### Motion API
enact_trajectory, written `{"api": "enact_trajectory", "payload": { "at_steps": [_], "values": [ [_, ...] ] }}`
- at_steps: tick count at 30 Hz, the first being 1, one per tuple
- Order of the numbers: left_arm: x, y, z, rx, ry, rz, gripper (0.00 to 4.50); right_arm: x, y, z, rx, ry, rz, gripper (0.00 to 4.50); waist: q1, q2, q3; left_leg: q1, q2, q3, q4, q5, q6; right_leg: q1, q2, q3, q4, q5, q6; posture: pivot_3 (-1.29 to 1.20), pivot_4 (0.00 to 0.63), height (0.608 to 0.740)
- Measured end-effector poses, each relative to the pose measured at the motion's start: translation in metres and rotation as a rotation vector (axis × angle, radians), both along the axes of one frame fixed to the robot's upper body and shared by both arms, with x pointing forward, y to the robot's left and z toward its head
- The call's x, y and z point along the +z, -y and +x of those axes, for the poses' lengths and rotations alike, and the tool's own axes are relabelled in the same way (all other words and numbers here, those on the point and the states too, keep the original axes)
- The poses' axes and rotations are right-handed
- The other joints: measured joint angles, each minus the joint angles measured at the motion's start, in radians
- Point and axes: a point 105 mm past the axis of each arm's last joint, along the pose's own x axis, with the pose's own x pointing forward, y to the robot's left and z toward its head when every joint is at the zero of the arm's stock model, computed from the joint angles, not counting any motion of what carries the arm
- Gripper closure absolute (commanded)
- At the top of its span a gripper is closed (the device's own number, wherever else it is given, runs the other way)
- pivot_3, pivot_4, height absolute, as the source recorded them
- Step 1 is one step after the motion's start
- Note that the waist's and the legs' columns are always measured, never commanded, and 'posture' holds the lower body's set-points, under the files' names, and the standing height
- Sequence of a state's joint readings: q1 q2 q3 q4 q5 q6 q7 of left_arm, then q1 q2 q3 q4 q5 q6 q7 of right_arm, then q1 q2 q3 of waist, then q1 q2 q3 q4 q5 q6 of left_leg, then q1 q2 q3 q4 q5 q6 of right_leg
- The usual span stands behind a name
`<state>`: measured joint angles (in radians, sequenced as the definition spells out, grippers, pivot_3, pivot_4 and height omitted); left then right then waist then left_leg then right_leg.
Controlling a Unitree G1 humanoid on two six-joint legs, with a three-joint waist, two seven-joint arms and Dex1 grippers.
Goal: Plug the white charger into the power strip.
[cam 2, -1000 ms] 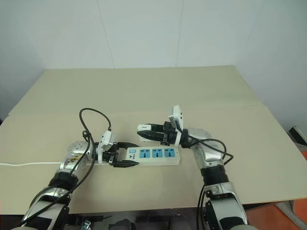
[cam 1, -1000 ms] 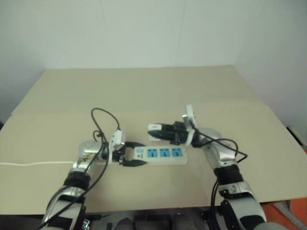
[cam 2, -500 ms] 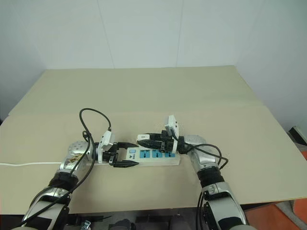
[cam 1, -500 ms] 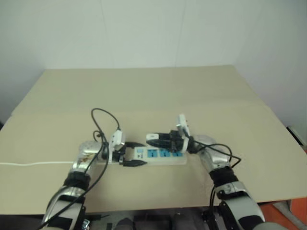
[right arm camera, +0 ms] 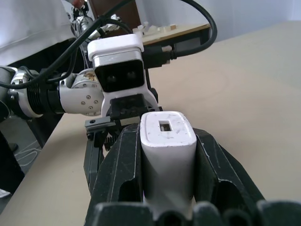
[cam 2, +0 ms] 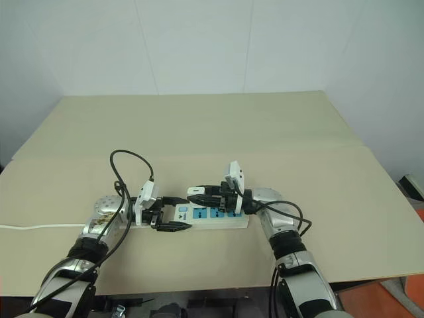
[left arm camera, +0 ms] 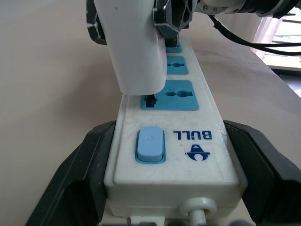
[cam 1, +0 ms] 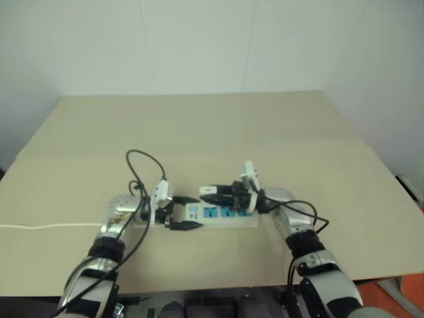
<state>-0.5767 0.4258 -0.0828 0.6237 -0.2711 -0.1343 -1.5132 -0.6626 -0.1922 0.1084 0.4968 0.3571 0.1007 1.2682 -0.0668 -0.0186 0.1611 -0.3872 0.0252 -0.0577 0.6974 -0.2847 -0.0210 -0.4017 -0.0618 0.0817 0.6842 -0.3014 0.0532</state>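
The power strip (left arm camera: 171, 141) lies mid-worktop (cam 2: 199, 126), far from every edge, its switch end clamped by the left gripper (cam 2: 173, 213). The right gripper (cam 2: 199, 192) pinches the white charger (left arm camera: 134, 47) just over the strip's nearest socket.

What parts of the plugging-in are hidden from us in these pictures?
- The white charger's prongs: in the left wrist view its own body covers them, so how deep they sit is unclear.
- The power strip's far end: the right hand blocks it there.
- The strip's cord: cut off by the left wrist view's edge.
- Socket holes: too small in the head views.
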Motion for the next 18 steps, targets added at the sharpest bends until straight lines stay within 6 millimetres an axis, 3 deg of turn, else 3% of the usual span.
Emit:
{"api": "enact_trajectory", "payload": {
  "at_steps": [18],
  "values": [
    [-0.002,0.003,0.001,-0.010,0.013,0.006,1.21,-0.011,0.005,-0.001,-0.011,0.001,-0.019,3.38,0.008,0.000,0.000,0.008,0.000,-0.001,-0.002,0.000,0.000,0.010,0.000,0.000,-0.004,0.000,0.000,0.00,0.150,0.740]
  ]
}}
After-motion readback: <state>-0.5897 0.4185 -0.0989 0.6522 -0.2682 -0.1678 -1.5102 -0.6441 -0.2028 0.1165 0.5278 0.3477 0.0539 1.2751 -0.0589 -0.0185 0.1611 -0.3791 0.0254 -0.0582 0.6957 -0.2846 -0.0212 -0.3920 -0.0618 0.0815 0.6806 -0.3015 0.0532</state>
